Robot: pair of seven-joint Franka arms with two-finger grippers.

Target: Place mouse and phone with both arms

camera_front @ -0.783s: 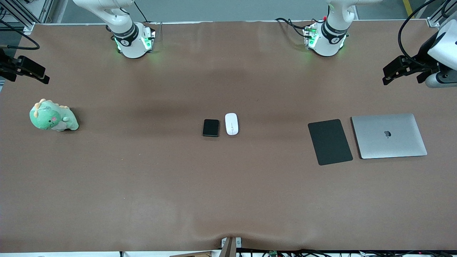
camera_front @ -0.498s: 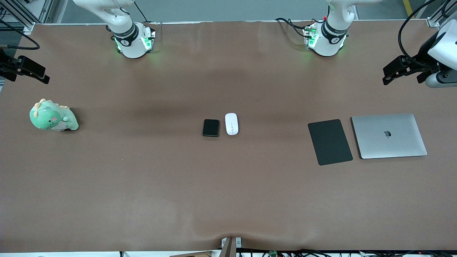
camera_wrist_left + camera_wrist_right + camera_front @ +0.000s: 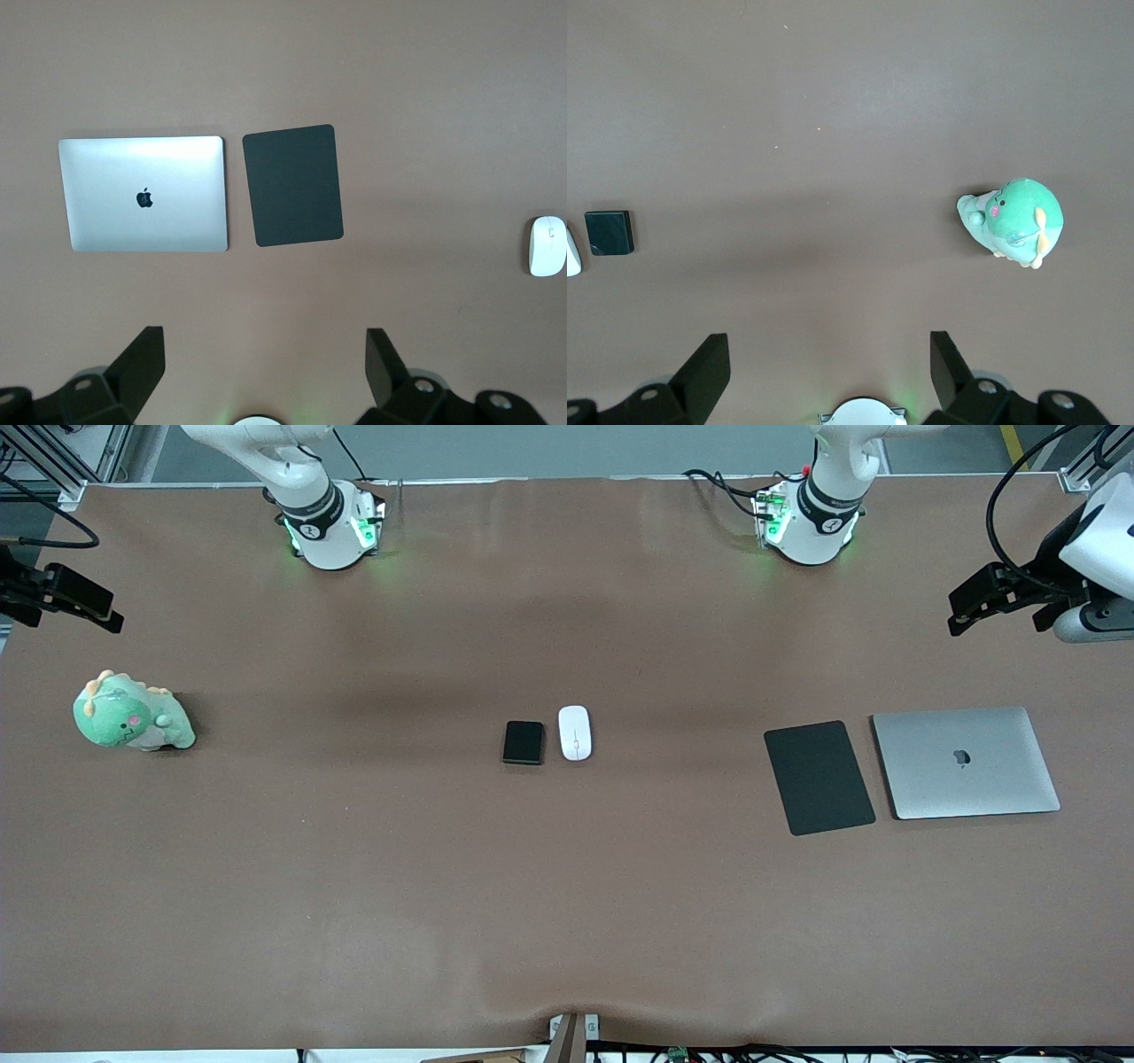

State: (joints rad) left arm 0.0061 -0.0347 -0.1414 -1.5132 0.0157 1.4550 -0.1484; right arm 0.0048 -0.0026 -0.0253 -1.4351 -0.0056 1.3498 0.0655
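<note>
Nudged only slightly at the left gripper (image 3: 979, 602), spread like the right gripper (image 3: 824, 372), with the mouse (image 3: 575, 732) just beside the phone (image 3: 524, 742), toward the left arm's end.

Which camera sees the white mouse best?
The front view: the whole mouse shows there, lying beside the phone in the middle of the table. The left wrist view catches it small at the picture's edge. The right wrist view shows only a sliver of it.
</note>
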